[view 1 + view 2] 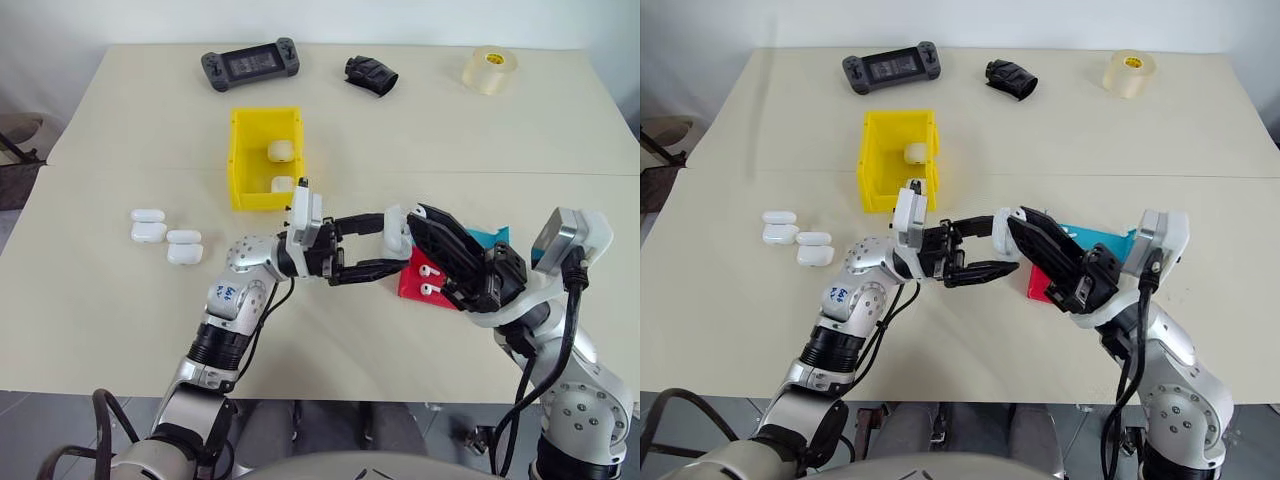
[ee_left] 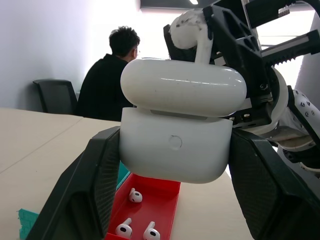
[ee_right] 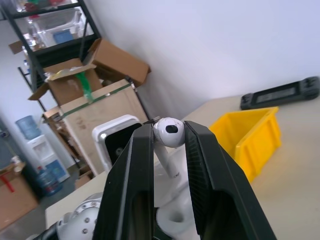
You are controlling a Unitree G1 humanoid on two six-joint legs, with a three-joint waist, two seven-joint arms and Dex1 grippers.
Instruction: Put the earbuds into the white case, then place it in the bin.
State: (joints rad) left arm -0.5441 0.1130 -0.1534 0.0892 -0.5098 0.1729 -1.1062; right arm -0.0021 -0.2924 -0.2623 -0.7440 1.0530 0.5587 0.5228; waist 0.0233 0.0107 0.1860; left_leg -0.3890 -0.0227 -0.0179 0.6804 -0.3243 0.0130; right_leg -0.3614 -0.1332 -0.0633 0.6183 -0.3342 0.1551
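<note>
- Right hand [image 1: 408, 232]: fingers clamped on one earbud [image 3: 169, 133], held stem-down directly above the open case, not yet seated.
- Left hand [image 1: 372, 245]: fingers clamped on the white case [image 2: 176, 150], lid hinged open. It is held in the air over the desk [image 1: 100, 320], close to the right hand.
- Red tray [image 1: 412, 284]: lies on the desk just under the two hands. Three loose earbuds [image 2: 134, 195] remain in it.
- Spare cases [image 1: 166, 238]: a group of identical white cases rests on the desk, well apart to the left.
- The bin [image 1: 240, 160]: farther back, upright on the desk. Two white cases [image 1: 282, 151] already lie inside.
- Progress, as a judgement: insertion is under way. Whether the case already holds an earbud cannot be told.
- Remaining steps: seat the held earbud, complete the pair if required, close the lid, then carry the case to the bin.
</note>
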